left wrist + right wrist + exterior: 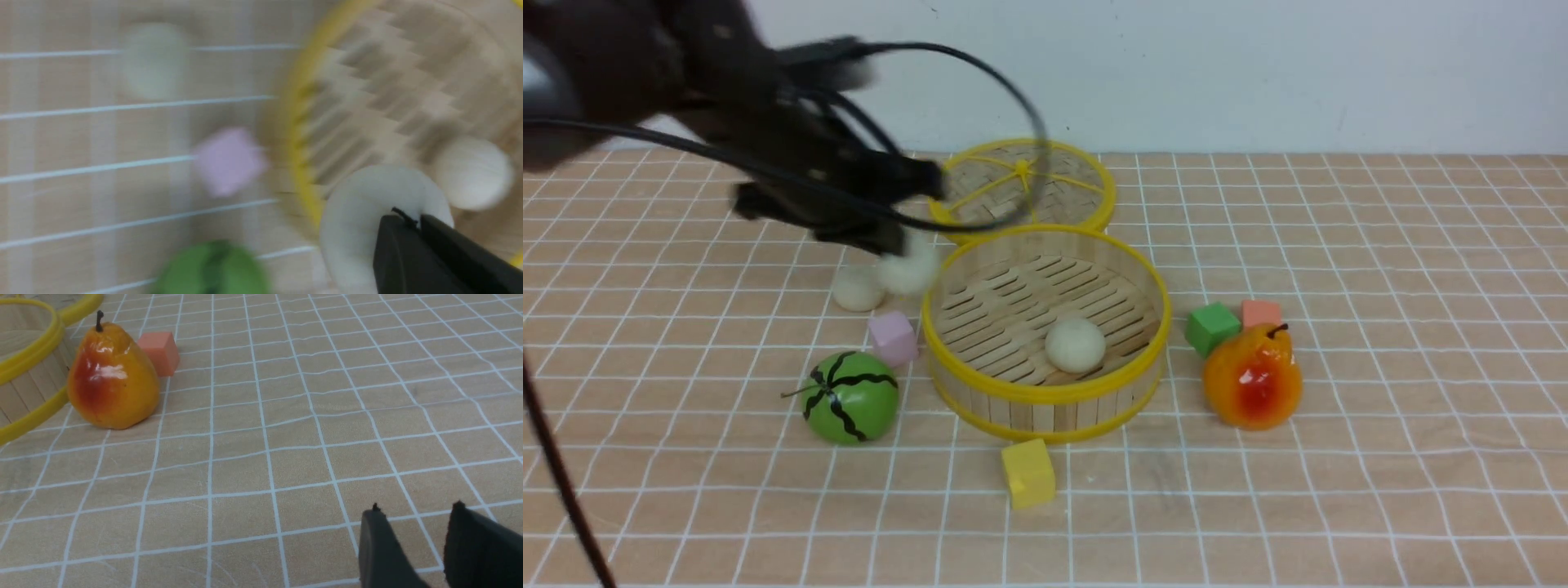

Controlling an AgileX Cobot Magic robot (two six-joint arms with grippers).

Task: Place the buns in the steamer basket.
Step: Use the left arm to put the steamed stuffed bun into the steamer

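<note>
The steamer basket (1045,394) stands mid-table with one bun (1075,345) on its slatted floor. My left gripper (900,249), blurred by motion, is shut on a second bun (908,271) and holds it just outside the basket's left rim. A third bun (856,287) lies on the cloth beside it. In the left wrist view the held bun (359,220) sits at the gripper (412,221) over the rim (302,122), with the bun in the basket (472,171) and the bun on the cloth (155,59) visible. My right gripper (416,508) is open and empty above bare cloth.
The woven lid (1021,184) lies behind the basket. A pink cube (893,336) and green watermelon toy (851,398) sit left of it, a yellow cube (1027,472) in front. A green cube (1211,327), orange cube (1261,313) and pear (1252,377) sit to the right.
</note>
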